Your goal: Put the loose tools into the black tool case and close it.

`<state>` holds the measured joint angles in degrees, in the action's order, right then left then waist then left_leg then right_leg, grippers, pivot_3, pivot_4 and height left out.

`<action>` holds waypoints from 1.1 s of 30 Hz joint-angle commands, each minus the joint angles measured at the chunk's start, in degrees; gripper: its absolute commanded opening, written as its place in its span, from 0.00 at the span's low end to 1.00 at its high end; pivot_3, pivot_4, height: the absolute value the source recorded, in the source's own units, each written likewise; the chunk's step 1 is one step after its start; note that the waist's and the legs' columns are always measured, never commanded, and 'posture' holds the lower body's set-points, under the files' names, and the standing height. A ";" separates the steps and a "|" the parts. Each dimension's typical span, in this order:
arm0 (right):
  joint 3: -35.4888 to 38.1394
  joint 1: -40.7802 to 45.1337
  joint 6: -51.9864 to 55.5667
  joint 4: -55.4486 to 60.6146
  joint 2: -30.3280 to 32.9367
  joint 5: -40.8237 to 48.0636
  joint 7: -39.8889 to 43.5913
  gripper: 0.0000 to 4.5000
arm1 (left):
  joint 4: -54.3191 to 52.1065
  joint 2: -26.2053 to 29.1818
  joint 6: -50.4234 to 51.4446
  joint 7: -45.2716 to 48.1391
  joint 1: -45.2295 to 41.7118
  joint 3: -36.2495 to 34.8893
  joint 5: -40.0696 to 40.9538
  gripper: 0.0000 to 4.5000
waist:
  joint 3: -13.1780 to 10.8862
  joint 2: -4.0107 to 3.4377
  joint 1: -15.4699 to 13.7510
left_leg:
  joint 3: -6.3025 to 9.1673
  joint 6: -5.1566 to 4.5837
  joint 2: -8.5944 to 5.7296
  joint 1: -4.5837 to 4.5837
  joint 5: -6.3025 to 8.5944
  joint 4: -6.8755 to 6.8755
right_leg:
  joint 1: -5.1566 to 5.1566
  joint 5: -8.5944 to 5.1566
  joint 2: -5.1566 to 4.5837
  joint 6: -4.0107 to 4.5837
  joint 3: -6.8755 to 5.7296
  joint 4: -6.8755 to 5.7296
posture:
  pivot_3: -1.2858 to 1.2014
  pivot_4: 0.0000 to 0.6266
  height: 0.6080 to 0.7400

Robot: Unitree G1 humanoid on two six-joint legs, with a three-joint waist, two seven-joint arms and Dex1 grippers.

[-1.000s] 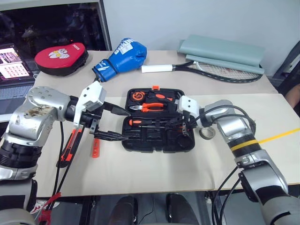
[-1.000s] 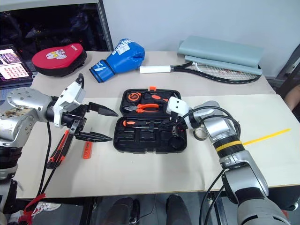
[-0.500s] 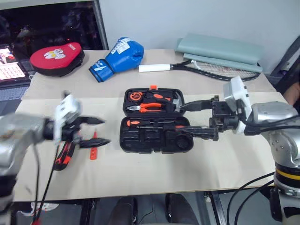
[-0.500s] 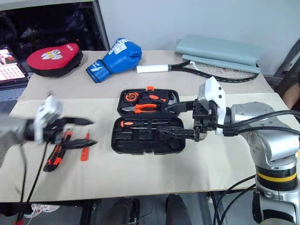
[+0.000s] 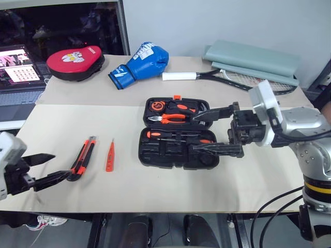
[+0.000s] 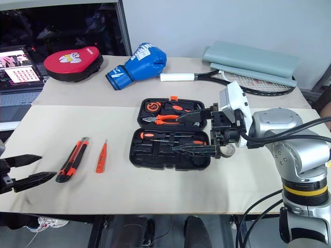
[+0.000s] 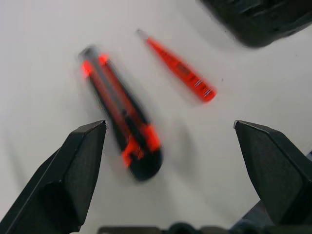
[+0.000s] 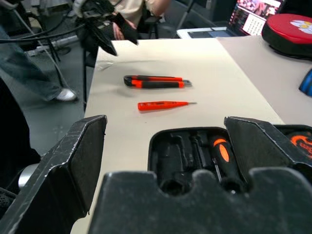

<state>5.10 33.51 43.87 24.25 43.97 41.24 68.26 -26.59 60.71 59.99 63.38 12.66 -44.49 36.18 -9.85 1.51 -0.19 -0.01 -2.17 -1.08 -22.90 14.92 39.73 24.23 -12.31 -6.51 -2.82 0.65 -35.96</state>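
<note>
Now mid-loading: black tool case [image 5: 176, 133] open at centre; utility knife [image 5: 83, 157] and tester pen [image 5: 109, 156] loose at left. Left gripper [image 5: 44, 169] and right gripper [image 5: 209, 130] both spread, empty. Next: left grasps knife.

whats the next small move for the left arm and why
Probably ease the open left gripper forward onto the utility knife and close on it. The knife and the tester pen lie loose on the table, outside the open tool case, and the knife lies just ahead of the fingertips.
</note>
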 commanded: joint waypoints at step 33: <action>-0.77 -7.70 -2.10 14.58 -5.62 5.80 -19.49 1.00 | 26.96 -1.64 26.23 -92.38 -42.42 45.19 66.67 1.00 | -0.02 0.11 0.57 | 0.12 0.27 -0.19 0.00 0.01 -0.10 | 0.07 0.00 0.06 0.01 0.17 -0.20 | 0.52 0.24 0.97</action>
<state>3.30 25.82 43.39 36.71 38.57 46.18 49.62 -0.25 58.12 87.62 -26.83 -29.18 -1.89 99.77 -9.87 1.62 0.38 0.11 -1.90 -1.27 -22.88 14.93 39.62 24.28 -12.31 -6.46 -2.81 0.82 -36.17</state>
